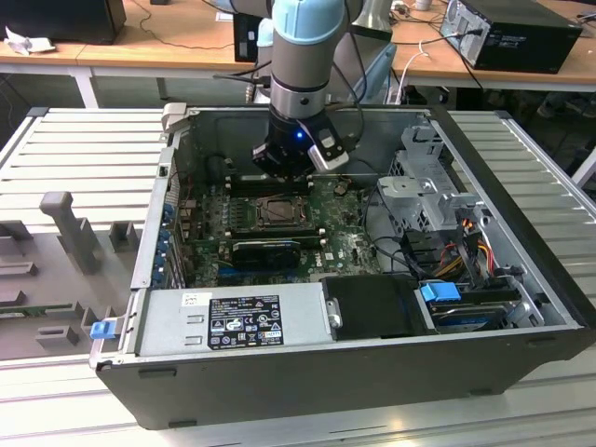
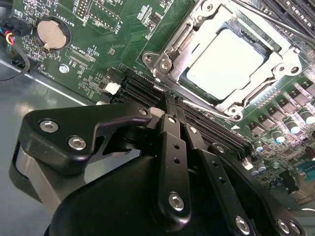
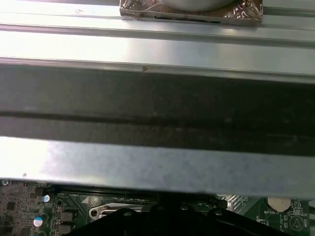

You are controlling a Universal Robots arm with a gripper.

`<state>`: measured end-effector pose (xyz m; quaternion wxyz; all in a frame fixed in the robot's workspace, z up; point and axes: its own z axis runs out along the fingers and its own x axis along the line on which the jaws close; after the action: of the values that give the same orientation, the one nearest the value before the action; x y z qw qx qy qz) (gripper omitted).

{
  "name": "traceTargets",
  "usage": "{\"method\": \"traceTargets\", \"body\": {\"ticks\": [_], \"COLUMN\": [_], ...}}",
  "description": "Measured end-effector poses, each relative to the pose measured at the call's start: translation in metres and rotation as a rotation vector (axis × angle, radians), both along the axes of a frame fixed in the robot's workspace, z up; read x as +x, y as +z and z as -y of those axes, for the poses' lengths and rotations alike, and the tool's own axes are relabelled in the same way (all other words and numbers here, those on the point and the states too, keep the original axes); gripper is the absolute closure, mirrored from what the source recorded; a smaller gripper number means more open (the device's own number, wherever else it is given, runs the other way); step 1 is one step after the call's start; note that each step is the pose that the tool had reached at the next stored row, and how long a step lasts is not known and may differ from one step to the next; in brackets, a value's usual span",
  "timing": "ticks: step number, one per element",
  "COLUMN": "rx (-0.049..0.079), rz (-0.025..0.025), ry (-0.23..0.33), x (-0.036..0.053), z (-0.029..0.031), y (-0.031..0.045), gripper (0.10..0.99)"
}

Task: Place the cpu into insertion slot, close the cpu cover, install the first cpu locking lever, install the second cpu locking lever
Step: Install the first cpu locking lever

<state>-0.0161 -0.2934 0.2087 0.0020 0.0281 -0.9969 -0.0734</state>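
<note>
Open desktop computer case [image 1: 521, 307], dark sheet metal, lies on its side on a ribbed grey metal work surface [image 1: 84, 149]; wooden desk [image 1: 168, 42] behind with cables and another black box on it. Grey plastic fixtures sit on the ribbed surface, well apart from the gripper.

Gripper [image 2: 172, 115] hangs inside the case over the green motherboard [image 2: 103, 34], black matte links with silver screw heads, fingers pressed together at the tips, holding nothing. In the exterior view the gripper [image 1: 284, 168] hovers just above the socket area.

The cpu [image 2: 224, 56], flat square with pale grey-beige metallic face, sits in the insertion slot [image 2: 170, 61] just beyond the gripper tips. The cpu cover [image 2: 268, 64], thin silvery frame with a square window, lies down around the chip. Cannot tell whether the locking levers are latched.

Long black memory slots [image 2: 206, 120] run directly under the gripper tips. Round silver coin battery [image 2: 51, 34] off to one side of the gripper. Silver power supply [image 1: 233, 321] with label and blue-tabbed drive bay [image 1: 442, 293] in the case, away from the gripper.
</note>
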Motion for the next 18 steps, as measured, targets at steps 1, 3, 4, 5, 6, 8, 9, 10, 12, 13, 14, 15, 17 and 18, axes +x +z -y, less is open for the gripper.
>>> {"method": "traceTargets", "body": {"ticks": [1,3,4,5,6,8,9,10,12,13,14,15,17,18], "rx": [0.0,0.0,0.0,-0.001,-0.001,-0.002,-0.004,-0.006,-0.008,-0.008,-0.009,-0.009,-0.012,-0.014], "rz": [0.0,0.0,0.0,0.0,0.0,0.0,0.0001,0.0,0.0,0.0001,0.0,0.0,0.0,0.0001], "ry": [0.0,0.0,0.0,0.0,0.0,0.0,0.0,0.0,0.0,0.0,0.0,0.0,0.0,0.0], "x": [0.0002,0.0007,0.0008,0.0008,0.0008,0.0009,0.0009,0.0008,0.0008,0.0008,0.0008,0.0008,0.0009,0.0009], "z": [0.0,0.0,0.0,0.0,0.0,0.0,0.0,0.0001,0.0004,0.0005,0.0006,0.0006,0.0006,0.0006], "y": [-0.0006,-0.0022,-0.0035,-0.0038,-0.0039,-0.0042,-0.0043,-0.0043,-0.0043,-0.0044,-0.0044,-0.0046,-0.0048,-0.0049], "gripper": [0.98,0.98,0.98,0.98,0.98,0.98,0.98,0.98,0.98,0.98,0.98,0.98,0.98,0.98]}}
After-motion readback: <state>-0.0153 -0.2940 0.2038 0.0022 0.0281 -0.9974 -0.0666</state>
